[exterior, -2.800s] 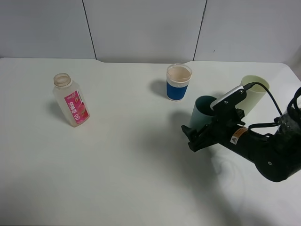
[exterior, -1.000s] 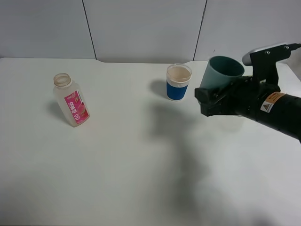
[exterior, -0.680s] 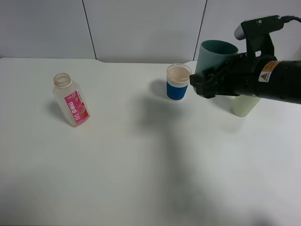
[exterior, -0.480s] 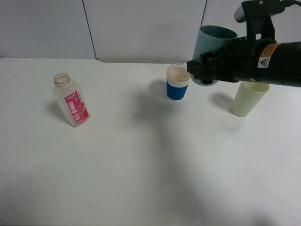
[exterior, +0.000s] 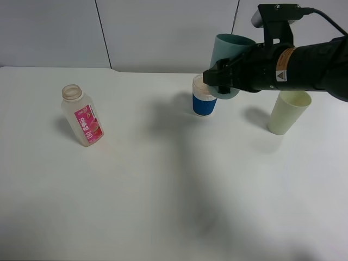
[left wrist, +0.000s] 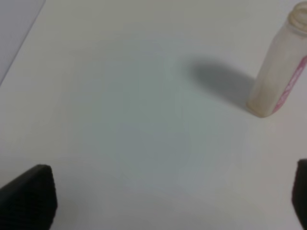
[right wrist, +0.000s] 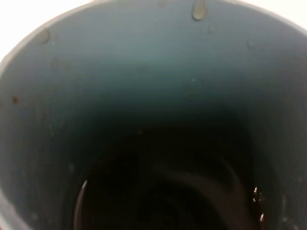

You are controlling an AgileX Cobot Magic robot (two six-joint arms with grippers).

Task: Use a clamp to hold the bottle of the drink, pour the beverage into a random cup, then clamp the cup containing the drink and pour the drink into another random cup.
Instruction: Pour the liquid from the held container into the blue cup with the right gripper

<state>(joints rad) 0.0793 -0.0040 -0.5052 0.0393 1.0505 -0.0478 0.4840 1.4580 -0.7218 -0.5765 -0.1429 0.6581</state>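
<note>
My right claw [exterior: 222,82] is pinching the teal cup [exterior: 232,51] low on its wall. It holds the cup off the table [exterior: 163,190], close to upright. In the high view the cup's base overlaps the blue cup [exterior: 203,103] at that cup's 2 o'clock rim. The right wrist camera looks down into the teal cup. The inside is smooth, with droplets on the wall and a shallow, dark brown drink [right wrist: 163,191] pooled at the bottom. The bottle [exterior: 82,117] stands uncapped at the table's 9 o'clock, the pale cup [exterior: 287,111] at 3. My left claw [left wrist: 163,201] is spread wide, gripping nothing.
</note>
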